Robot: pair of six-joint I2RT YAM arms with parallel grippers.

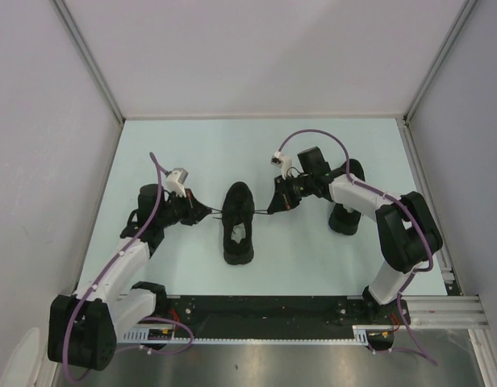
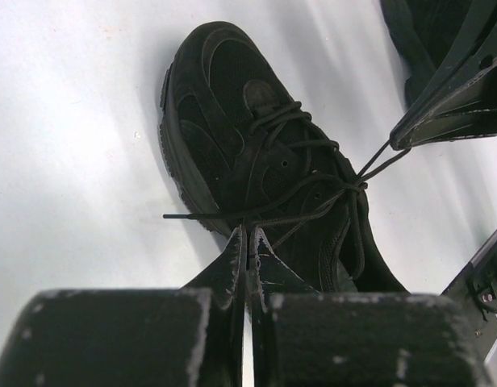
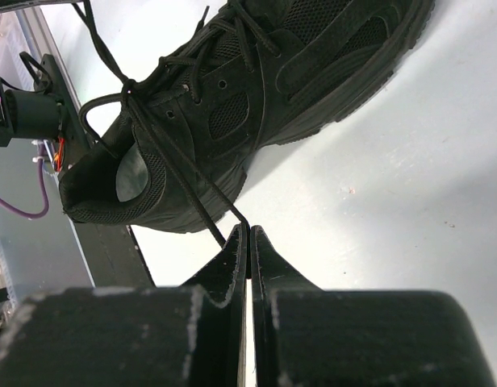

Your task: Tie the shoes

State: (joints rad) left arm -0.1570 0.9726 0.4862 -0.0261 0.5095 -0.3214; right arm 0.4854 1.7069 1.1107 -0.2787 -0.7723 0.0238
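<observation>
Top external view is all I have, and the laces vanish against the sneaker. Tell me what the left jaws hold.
Observer: The left wrist view shows the left jaws shut on a lace strand of the sneaker.
Operator: Now report the right side.
Observer: The right jaws are shut on a second strand, which runs straight up to the lacing.
Operator: Describe where the strands meet.
Observer: Both run into one small knot near the shoe's opening.

Lab: panel-walled cell (image 1: pixel 265 48), aluminium rail (image 1: pixel 442 306)
</observation>
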